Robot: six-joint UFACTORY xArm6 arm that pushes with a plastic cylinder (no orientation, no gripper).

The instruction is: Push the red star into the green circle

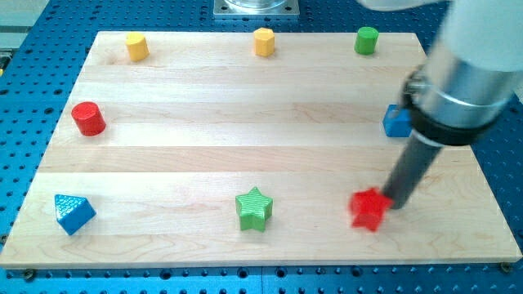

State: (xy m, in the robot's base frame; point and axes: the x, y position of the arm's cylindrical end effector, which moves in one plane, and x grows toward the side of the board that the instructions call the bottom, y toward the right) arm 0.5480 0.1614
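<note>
Now my tip (391, 203) touches red star (368, 209).

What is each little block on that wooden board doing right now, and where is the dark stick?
my tip: touching red star's right side
red star: blurred, near bottom right
green circle: upright, top right
green star: flat, bottom centre
blue block: partly hidden by arm
red cylinder: upright, left

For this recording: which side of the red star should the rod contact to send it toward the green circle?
No gripper here, so it is a push. The green circle sits at the view's top, almost straight above the red star. My tip touches the star's right edge; contact on its bottom side would probably suit better.
</note>
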